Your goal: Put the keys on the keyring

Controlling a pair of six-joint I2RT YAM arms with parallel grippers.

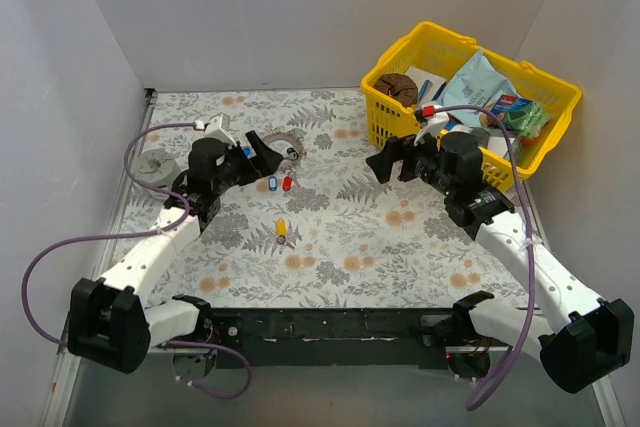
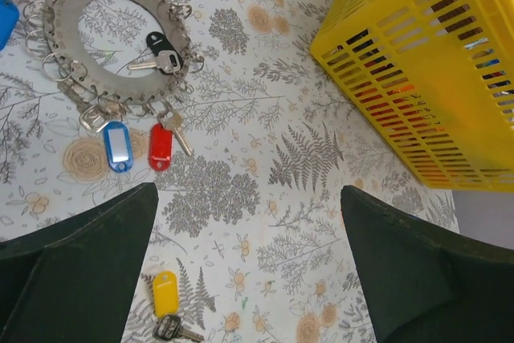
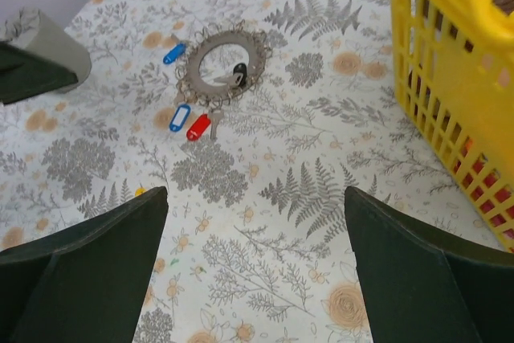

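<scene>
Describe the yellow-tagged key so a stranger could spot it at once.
On the floral tablecloth, find the flat grey keyring left of the yellow basket. The yellow-tagged key lies on the side towards the arm bases. It lies alone, apart from the ring, while the blue tag and red tag sit at its rim.

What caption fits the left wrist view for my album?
Open jaws facing the keyring, blue tag and red tag at its edge, yellow tag apart.

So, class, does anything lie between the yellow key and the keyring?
Mostly bare cloth. Only the red key and blue key lie on that side, right against the edge of the keyring facing the yellow key.
</scene>
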